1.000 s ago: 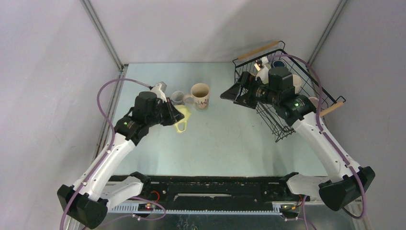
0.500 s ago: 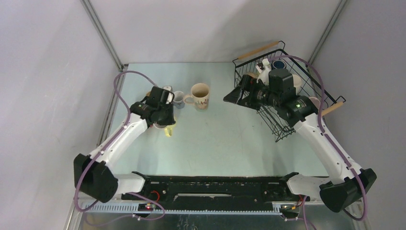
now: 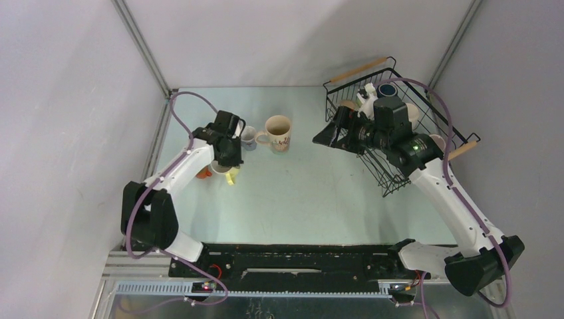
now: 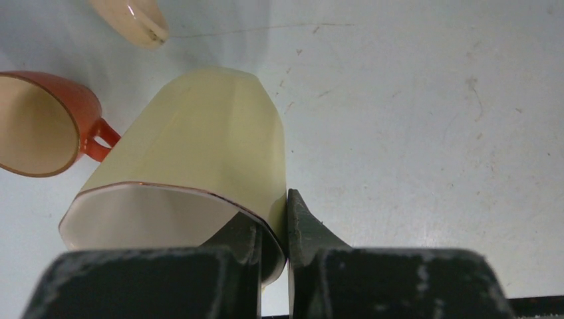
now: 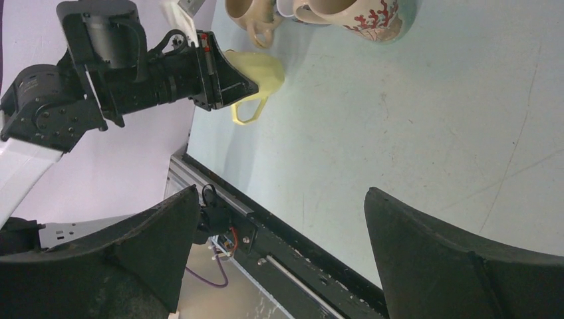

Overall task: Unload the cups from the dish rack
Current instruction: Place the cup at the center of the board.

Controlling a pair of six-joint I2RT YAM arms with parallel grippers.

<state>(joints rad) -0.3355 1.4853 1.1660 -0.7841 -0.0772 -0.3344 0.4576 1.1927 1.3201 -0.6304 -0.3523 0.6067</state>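
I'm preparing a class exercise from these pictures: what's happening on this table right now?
The left gripper is shut on the wall of a pale yellow cup, holding it tilted over the table beside an orange cup. The right gripper hangs open beside the dish rack, which still holds cups. A floral mug stands on the table.

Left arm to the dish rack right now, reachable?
Probably not. The left gripper is shut on the wall of the yellow-green cup over on the left, and the dish rack stands far right, with the right arm between.
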